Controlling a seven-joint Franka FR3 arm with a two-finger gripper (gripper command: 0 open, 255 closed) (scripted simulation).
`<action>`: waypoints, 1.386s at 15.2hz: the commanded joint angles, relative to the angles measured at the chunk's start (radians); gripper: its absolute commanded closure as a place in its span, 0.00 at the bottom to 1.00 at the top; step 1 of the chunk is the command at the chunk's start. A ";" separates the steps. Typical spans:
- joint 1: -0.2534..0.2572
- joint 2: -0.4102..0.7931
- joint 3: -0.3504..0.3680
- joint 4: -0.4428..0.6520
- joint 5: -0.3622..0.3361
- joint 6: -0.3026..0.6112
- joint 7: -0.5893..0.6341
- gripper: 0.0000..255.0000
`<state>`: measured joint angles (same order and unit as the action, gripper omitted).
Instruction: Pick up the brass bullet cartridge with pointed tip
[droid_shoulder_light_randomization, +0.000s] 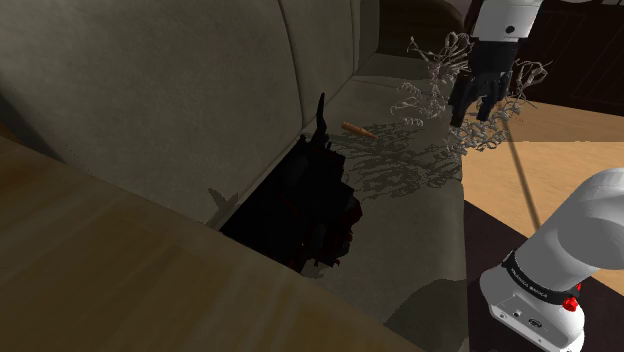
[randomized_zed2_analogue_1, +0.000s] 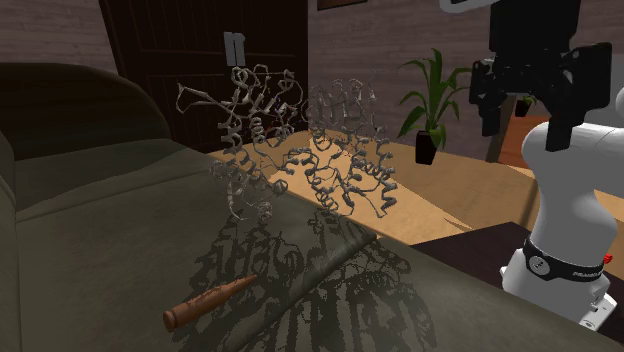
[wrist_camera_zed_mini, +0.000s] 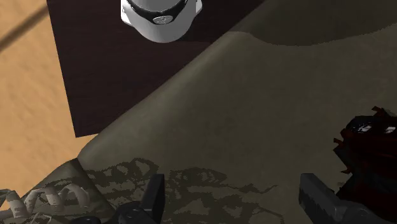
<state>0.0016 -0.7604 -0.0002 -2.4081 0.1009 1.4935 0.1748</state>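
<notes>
- Two black fingers (wrist_camera_zed_mini: 153, 193) of the gripper (wrist_camera_zed_mini: 235, 198) stand wide apart in the wrist view, with nothing between them but the sofa's seat cushion below.
- The brown, brass-toned cartridge (randomized_zed2_analogue_1: 210, 302) lies flat on the olive-grey sofa (randomized_zed2_analogue_1: 110, 230), its pointed tip turned toward a grey tangle of ribbon-like coils (randomized_zed2_analogue_1: 300, 140).
- In the shoulder view the cartridge (droid_shoulder_light_randomization: 357, 129) rests close to the foot of the back cushion, between a jagged black object (droid_shoulder_light_randomization: 305, 200) and the tangle (droid_shoulder_light_randomization: 425, 105).
- The gripper (droid_shoulder_light_randomization: 475, 118) hangs in the air by the tangle, well apart from the cartridge and touching neither.
- From the second exterior view, the gripper (randomized_zed2_analogue_1: 523, 125) hovers high at the picture's right, off to the side of the coils.
- The wrist view has the tangle (wrist_camera_zed_mini: 38, 200) just beside one finger and the black object (wrist_camera_zed_mini: 366, 153) beyond the other.
- The tangle's shadow spreads across the seat.
- The arm's white base (wrist_camera_zed_mini: 162, 16) sits on a dark stand (wrist_camera_zed_mini: 108, 70) beside the sofa (wrist_camera_zed_mini: 254, 108), on a wooden floor (wrist_camera_zed_mini: 28, 83).
- A potted plant (randomized_zed2_analogue_1: 432, 100) stands against the far wall.
</notes>
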 joint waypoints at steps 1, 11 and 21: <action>0.000 0.000 0.000 0.000 0.000 0.000 0.000 0.00; 0.006 0.231 -0.114 -0.041 -0.102 0.352 -0.282 0.00; 0.033 0.567 -0.205 0.077 -0.095 0.657 -0.557 0.00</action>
<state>0.0303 -0.2354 -0.1986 -2.3506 -0.0007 2.1172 -0.3528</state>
